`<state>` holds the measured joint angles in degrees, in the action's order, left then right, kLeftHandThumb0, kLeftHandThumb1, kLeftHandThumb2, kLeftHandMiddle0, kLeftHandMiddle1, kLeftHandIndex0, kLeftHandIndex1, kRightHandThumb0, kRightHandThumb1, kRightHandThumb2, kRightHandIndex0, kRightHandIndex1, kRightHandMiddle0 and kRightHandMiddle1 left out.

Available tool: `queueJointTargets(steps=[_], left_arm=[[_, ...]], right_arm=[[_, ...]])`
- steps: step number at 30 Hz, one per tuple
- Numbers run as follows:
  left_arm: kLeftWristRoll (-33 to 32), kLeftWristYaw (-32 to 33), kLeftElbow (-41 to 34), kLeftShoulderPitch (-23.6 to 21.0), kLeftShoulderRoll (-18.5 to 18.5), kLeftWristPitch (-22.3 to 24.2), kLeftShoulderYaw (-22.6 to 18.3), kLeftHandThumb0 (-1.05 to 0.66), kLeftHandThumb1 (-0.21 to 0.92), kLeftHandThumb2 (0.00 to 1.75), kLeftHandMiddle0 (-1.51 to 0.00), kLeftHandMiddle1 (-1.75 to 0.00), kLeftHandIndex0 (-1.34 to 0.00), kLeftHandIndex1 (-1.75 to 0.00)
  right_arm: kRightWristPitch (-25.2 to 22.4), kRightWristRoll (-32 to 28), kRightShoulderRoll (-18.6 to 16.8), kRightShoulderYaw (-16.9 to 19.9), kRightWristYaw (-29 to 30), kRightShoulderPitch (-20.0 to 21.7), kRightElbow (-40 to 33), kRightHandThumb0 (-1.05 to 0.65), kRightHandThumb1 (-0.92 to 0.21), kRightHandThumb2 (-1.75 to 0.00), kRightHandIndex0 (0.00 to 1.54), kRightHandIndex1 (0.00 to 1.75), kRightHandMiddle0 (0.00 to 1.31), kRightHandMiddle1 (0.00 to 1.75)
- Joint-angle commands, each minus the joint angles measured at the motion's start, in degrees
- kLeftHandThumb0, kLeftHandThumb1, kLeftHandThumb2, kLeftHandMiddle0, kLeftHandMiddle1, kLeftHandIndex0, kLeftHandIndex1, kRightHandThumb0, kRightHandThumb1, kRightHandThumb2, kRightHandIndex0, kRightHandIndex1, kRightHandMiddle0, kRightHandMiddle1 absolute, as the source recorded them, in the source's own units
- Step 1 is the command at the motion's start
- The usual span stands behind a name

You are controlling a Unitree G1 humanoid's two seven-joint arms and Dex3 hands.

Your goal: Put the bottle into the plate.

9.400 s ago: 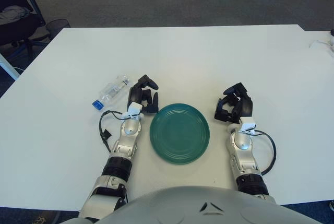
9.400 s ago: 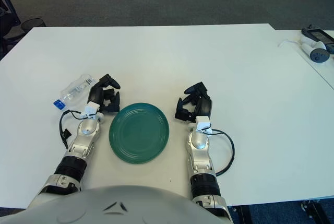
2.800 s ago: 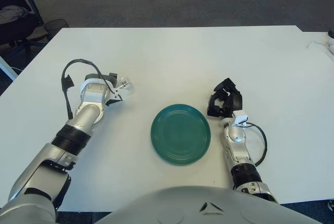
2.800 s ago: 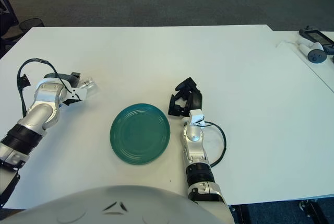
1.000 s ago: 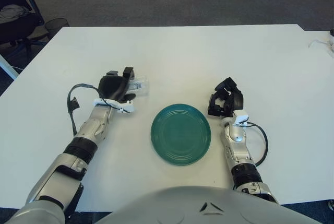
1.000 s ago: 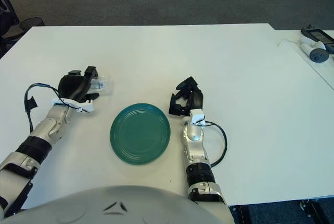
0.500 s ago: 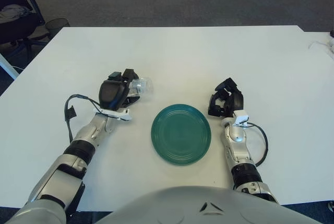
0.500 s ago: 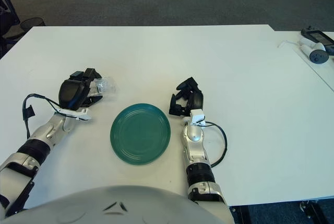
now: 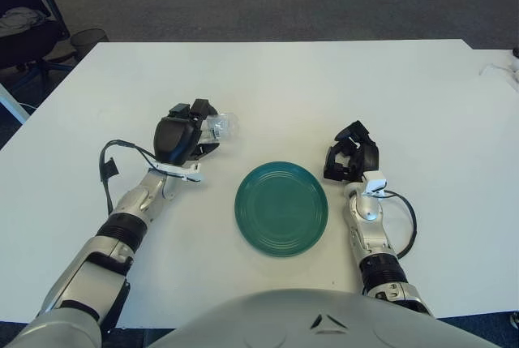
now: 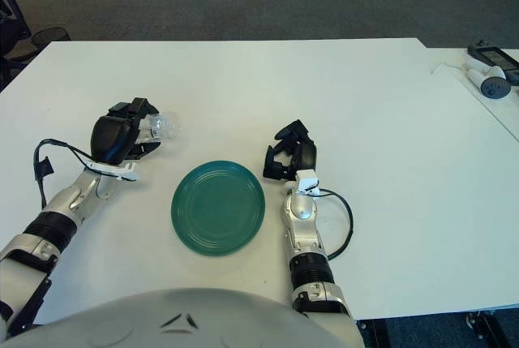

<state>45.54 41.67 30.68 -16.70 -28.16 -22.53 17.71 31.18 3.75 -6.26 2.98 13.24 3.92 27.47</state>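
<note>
Now, left hand (image 9: 180, 137): wrapped around bottle (image 9: 220, 127), still low over the table
plate (image 9: 281, 208): right of it, empty
right hand (image 9: 349, 160): parked, curled, holding nothing
next: carry over

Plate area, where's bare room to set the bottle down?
The green plate is bare. White table beyond it is open. It is tighter at the plate's sides: left hand with the bottle, and right hand parked by the rim.

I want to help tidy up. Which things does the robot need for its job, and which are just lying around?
Needed:
bottle, held in the left hand
green plate

Lying around:
right hand, idle beside the plate
white gadgets on the far right table
chair
</note>
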Motion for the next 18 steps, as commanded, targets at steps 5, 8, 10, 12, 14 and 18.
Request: queueJointTargets(steps=[5, 8, 10, 12, 14, 18], left_arm=[[-5.1, -8.3, -12.9, -2.2, -2.6, -1.3, -5.3, -0.46, 0.34, 1.28, -1.17, -1.75, -0.59, -1.75], [-6.9, -9.6, -17.2, -2.7, -2.0, -3.2, -6.6, -0.46, 0.34, 1.28, -1.16, -1.75, -0.59, -1.75], [-8.6, -11.6, -20.6, -3.1, -1.6, -4.1, -7.3, -0.46, 0.34, 1.28, -1.16, -1.75, -0.58, -1.75], [-9.8, -13.6, -23.2, -3.4, -1.2, -4.3, -7.8, -0.46, 0.34, 1.28, -1.16, -1.75, -0.59, -1.75], [-11.7, -16.6, -26.9, -4.2, -0.5, -4.5, -8.0, -0.46, 0.34, 1.28, -1.16, -1.75, -0.59, -1.75], [-14.5, -20.7, -29.8, -4.3, 0.3, -5.6, -8.4, -0.46, 0.33, 1.29, -1.16, -1.75, -0.59, -1.75]], right_arm=[[-2.0, -0.5, 0.3, 1.0, 0.4, -5.0, 5.2, 0.0, -0.07, -1.57, 0.84, 1.62, 0.58, 1.75], [-2.2, -0.6, 0.4, 1.2, 0.4, -4.9, 5.3, 0.0, -0.06, -1.57, 0.84, 1.62, 0.58, 1.75], [-2.3, -0.7, 0.4, 1.2, 0.3, -5.0, 5.2, 0.0, -0.06, -1.57, 0.84, 1.62, 0.58, 1.75], [-2.2, -1.0, 0.4, 1.2, 0.0, -5.0, 5.2, 0.0, -0.06, -1.57, 0.84, 1.62, 0.58, 1.75], [-1.7, -1.6, 0.5, 1.3, -0.9, -4.9, 5.5, 0.0, -0.06, -1.57, 0.84, 1.63, 0.58, 1.75], [-0.7, -1.9, 0.6, 1.4, -1.6, -4.8, 6.1, 0.0, -0.07, -1.58, 0.83, 1.65, 0.57, 1.75]])
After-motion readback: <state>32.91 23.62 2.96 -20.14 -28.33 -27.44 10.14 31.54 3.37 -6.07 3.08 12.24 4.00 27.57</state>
